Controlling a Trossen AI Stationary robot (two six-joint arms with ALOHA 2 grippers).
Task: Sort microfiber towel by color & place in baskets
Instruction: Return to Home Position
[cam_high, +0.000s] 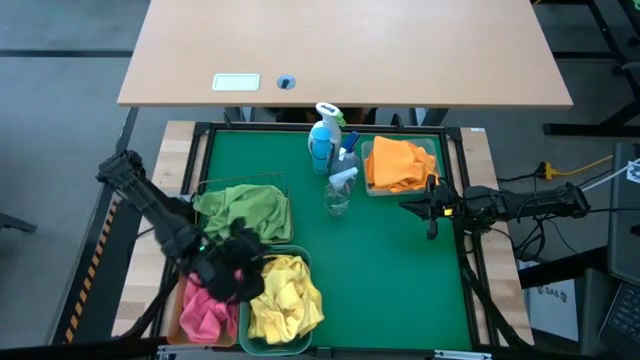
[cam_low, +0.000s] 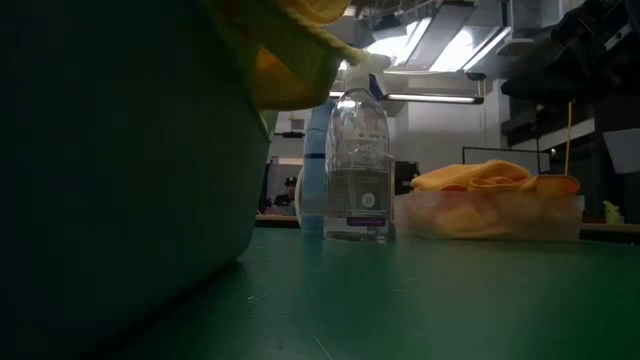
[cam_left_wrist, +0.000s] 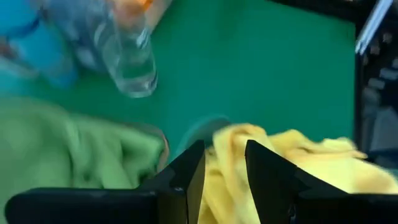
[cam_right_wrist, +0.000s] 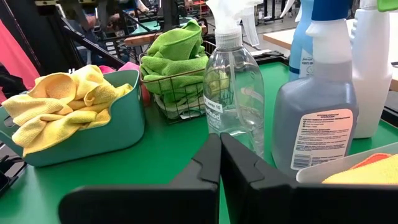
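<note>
High view: the left gripper (cam_high: 236, 266) hangs over the seam between the amber bin (cam_high: 177, 316), holding the pink towel (cam_high: 205, 308), and the teal bin (cam_high: 303, 254), holding the yellow towel (cam_high: 285, 300). The wire basket (cam_high: 283, 183) of green towel (cam_high: 243, 208) lies just past its tip. The right gripper (cam_high: 416, 207) waits beside the clear bin (cam_high: 438, 160) of orange towel (cam_high: 398, 165).

Low view: the green tray (cam_low: 430, 295) lies bare before the spray bottle (cam_low: 357, 165). The dark shape at upper right may be the right arm.

Left wrist view: its fingers (cam_left_wrist: 189, 177) are slightly parted and grip nothing. With bins on three sides, it is already high enough to move off sideways.

Right wrist view: its fingers (cam_right_wrist: 208, 167) are pressed together, empty.
</note>
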